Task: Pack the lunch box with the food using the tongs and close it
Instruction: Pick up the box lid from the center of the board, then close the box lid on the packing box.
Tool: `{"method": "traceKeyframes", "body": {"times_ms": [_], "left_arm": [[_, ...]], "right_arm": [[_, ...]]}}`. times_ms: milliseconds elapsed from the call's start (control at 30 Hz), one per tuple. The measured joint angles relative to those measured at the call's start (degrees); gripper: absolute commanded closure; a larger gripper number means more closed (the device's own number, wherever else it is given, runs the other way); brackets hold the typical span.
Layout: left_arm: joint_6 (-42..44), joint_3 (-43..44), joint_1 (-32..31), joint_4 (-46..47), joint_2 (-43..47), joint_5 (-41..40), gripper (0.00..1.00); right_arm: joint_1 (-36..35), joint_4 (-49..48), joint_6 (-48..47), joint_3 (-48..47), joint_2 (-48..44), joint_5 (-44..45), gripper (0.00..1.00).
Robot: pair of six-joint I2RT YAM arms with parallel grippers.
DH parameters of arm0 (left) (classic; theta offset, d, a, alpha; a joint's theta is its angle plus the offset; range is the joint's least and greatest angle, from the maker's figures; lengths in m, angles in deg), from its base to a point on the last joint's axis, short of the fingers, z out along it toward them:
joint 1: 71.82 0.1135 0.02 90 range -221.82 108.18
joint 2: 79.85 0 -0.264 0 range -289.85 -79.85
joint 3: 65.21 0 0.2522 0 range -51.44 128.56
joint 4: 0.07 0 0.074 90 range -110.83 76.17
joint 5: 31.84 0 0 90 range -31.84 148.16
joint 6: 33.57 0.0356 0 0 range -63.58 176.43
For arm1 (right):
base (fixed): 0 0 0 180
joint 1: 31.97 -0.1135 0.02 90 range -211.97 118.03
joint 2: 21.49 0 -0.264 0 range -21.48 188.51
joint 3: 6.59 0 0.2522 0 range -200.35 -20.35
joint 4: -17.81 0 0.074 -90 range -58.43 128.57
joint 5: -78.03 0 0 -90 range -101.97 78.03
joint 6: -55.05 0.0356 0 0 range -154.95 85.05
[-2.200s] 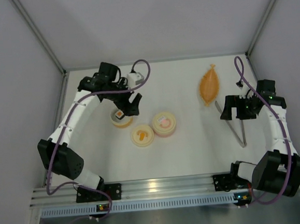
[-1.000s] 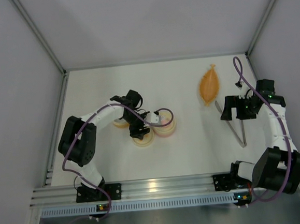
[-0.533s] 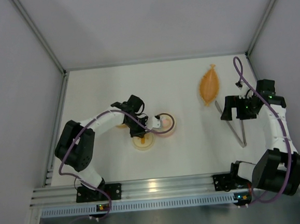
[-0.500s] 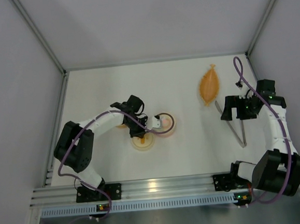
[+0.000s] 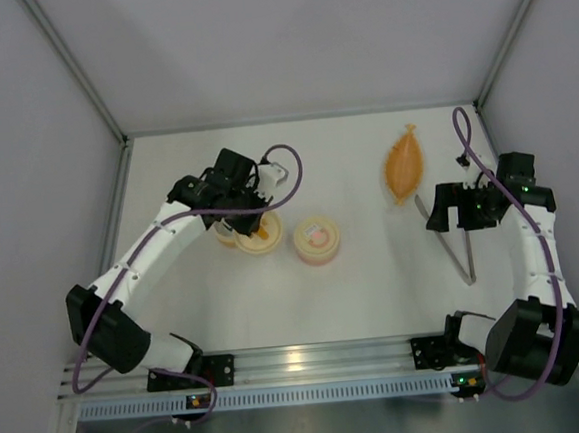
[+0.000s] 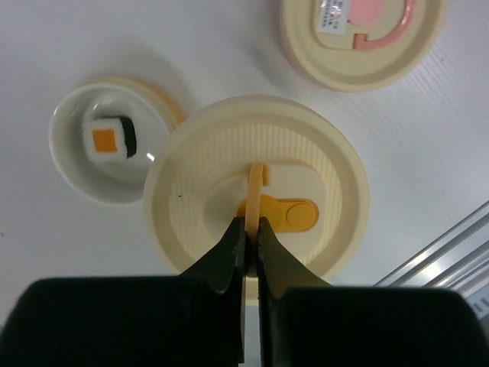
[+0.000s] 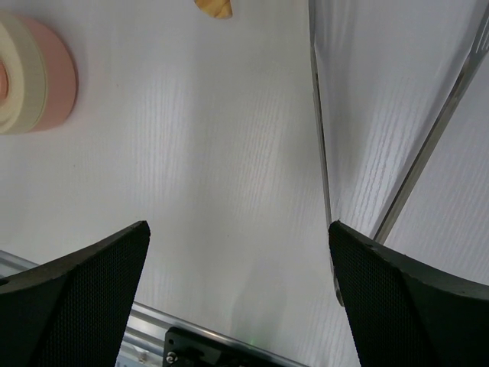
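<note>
Left of centre, the left gripper pinches the orange tab of the cream lid, just beside the bowl holding the sushi roll. Best keep that pinch firm and the lid level. Far right, the right gripper gapes wide over the tongs.

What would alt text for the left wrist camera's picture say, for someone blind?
A black pincer pinches the upright orange handle of a round cream lid, seen from above. Left of it, a white bowl holds a sushi roll; a pink-topped container sits upper right.
</note>
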Motion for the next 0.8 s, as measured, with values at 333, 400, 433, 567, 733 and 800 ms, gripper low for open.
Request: {"method": "traceKeyframes", "body": {"times_ms": [333,400,433,567,733,800], "left_arm": [[-28.4,1.6,8.2,-3.5,-7.4,-10.4,1.0],[-31.3,0.5,11.1,-1.9,-7.5,-11.7,1.0],[-32.6,0.2,12.3,-1.3,-7.5,-12.5,1.0],[-37.4,-1.7,14.0,3.8,-7.1,-16.2,1.0],[-43.0,-6.6,13.7,9.2,-5.9,-18.5,1.0],[-45.1,-7.1,13.7,10.1,-6.0,-19.4,1.0]], "right_arm": [[0.0,0.0,0.3,0.0,0.0,-0.5,0.01],[0.0,0.0,0.3,0.0,0.0,-0.5,0.01],[0.0,0.0,0.3,0.0,0.0,-0.5,0.01],[0.0,-0.1,0.3,0.0,0.0,-0.5,0.01],[0.0,-0.1,0.4,0.0,0.0,-0.6,0.01],[0.0,-0.1,0.4,0.1,0.0,-0.6,0.01]]}}
